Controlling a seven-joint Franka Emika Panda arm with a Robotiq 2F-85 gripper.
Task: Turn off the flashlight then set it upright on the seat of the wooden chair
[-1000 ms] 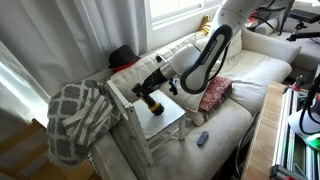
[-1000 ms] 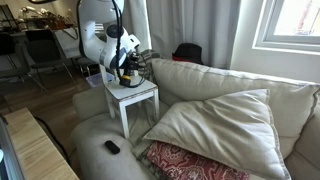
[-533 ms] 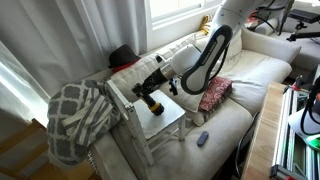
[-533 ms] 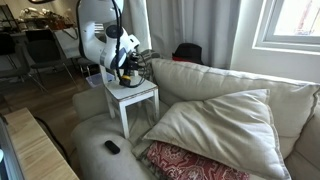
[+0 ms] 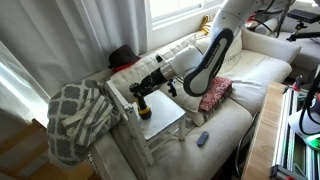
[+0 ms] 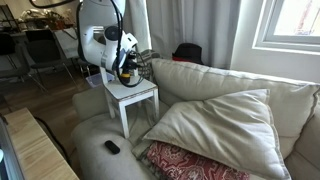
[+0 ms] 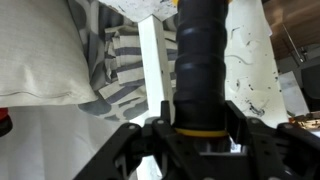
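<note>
Over the flat, light square seat of the pale whitewashed wooden chair [image 6: 141,92], the short cylindrical flashlight [image 7: 205,60], black and ribbed along the barrel and yellow in bands near its ends, was held in the hand [image 7: 203,140], whose jaws were drawn in narrowly against the barrel on either side. Whether its lower end was touching the seat, and whether the lamp was lit, could not be told. The flashlight was judged rigid, fairly light and smooth enough to twist or roll, so a hold across the middle of the barrel was thought soundest, with the flat end kept level for standing.
</note>
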